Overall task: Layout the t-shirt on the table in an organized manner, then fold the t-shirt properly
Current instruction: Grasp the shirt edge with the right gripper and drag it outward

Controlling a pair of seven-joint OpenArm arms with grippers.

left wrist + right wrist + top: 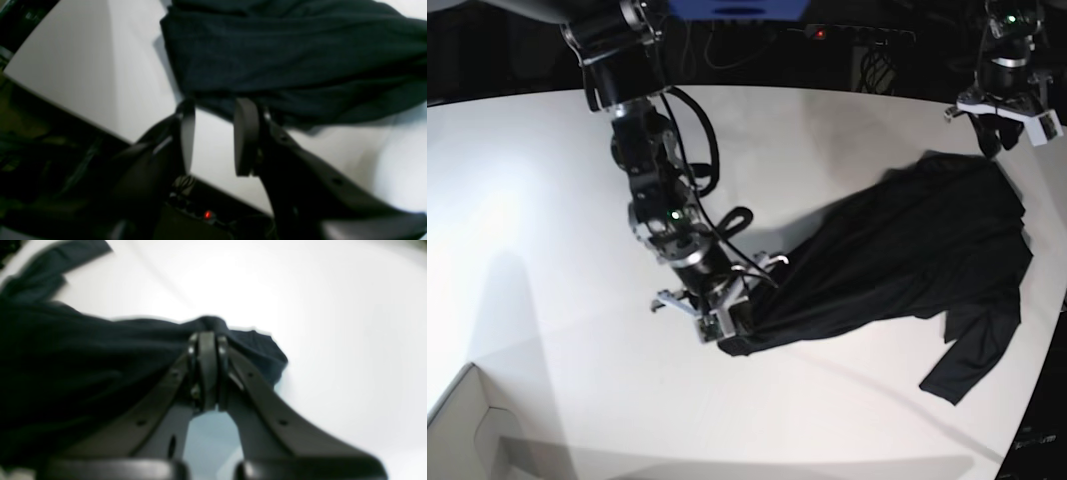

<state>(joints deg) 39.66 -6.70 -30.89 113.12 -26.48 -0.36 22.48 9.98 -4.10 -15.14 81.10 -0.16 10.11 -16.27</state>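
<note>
Robotics lab: two robot arms [642, 150] at a white table [527, 250]; dark cabled backdrop.

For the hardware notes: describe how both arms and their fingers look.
The right arm is built of black and silver segments with looping black cables and a small green light near the wrist. The left arm is dark, ending in a pale bracket. Both grippers carry long, dark, matte fingers with flat pads and small screw holes along their angled supports.
</note>
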